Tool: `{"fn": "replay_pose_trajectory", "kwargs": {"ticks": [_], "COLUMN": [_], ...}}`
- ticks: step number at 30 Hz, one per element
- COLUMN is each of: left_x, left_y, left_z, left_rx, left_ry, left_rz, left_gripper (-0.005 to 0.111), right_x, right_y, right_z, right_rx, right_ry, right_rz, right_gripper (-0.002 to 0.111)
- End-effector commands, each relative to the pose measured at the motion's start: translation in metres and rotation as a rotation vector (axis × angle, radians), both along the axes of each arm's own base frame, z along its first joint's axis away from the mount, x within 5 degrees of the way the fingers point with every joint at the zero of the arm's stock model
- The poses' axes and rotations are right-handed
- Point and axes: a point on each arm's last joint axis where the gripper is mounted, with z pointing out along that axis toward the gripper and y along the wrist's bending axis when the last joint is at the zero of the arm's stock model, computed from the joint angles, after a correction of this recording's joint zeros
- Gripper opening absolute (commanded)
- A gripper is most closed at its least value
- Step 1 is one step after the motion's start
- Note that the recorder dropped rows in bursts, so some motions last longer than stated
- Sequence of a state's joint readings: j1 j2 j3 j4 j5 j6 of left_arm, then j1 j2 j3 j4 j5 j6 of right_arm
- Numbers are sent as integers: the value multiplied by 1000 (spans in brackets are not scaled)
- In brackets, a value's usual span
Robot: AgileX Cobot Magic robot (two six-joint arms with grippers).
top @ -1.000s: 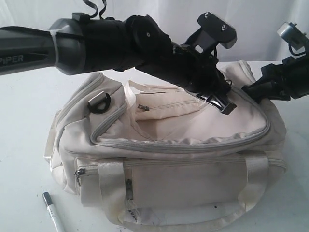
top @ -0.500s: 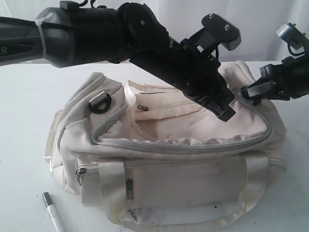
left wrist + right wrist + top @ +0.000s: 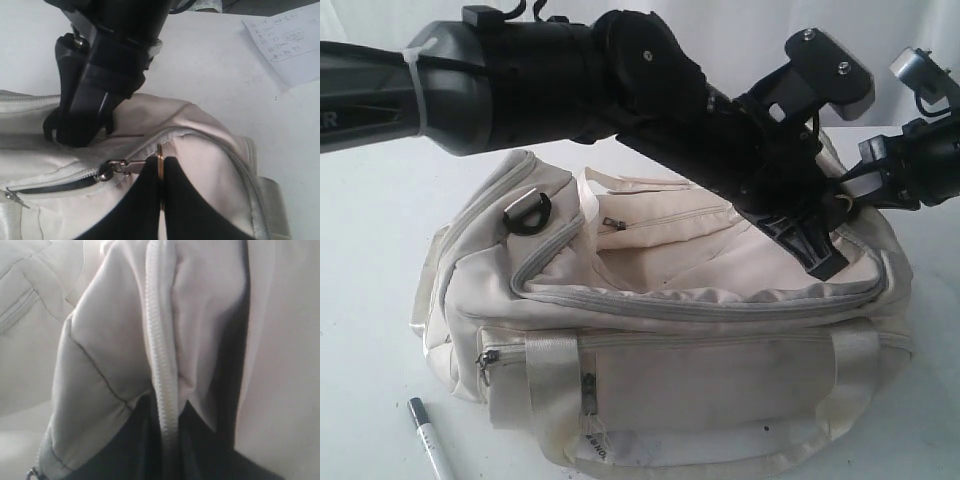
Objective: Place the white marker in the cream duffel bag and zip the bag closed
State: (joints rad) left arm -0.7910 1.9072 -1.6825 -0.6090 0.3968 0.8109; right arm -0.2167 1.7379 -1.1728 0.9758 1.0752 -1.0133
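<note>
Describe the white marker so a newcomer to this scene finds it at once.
Start at the cream duffel bag that fills the middle of the white table. In the exterior view, look at the tabletop just in front of the bag's left front corner: the white marker lies there, clear of the bag. It is the only slim pen-shaped thing, white with a dark cap.

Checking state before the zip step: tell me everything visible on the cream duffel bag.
The cream duffel bag is soft fabric, standing upright on the white table. It has grey zippers, shiny webbing straps, a black loop and a white label low on the front. The top flap sags, with a dark gap behind the slider. The left gripper pinches the top zipper pull; the right gripper grips fabric at the same end.
</note>
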Motion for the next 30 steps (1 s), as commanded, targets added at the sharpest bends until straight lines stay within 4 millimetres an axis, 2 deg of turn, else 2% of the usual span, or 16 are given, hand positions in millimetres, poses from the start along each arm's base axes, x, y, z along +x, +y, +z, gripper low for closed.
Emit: {"fn": "replay_pose_trajectory", "kwargs": {"ticks": [1,6,9,13,16,21,23,24,26,30], "left_x": [-33,-33,-28,-4,12,20,22,22,22,22], "left_y": [-9,-9,-6,2,6,4,4,4,3,4], "left_z": [13,12,10,-2,-11,-20,-24,-24,-25,-25], "left_rx": [-8,6,69,76,70,60,64,64,64,66], "left_ry": [94,85,-11,-29,-34,-46,-36,-36,-36,-33], "left_rz": [-127,-141,-131,-53,5,40,43,43,44,41], "left_gripper": [0,0,0,0,0,0,0,0,0,0], "right_x": [9,8,7,7,7,7,8,8,8,6], "right_y": [-4,-3,-1,-1,-1,3,8,9,10,9], "right_z": [2,3,4,4,4,4,4,3,3,17], "right_rx": [-10,4,26,28,28,30,25,21,14,-11], "right_ry": [-59,-48,-42,-40,-38,-34,-38,-39,-41,-89], "right_rz": [-97,-87,-80,-76,-83,-68,-61,-57,-56,-51], "right_gripper": [0,0,2,3,11,14,27,41,53,54]}}
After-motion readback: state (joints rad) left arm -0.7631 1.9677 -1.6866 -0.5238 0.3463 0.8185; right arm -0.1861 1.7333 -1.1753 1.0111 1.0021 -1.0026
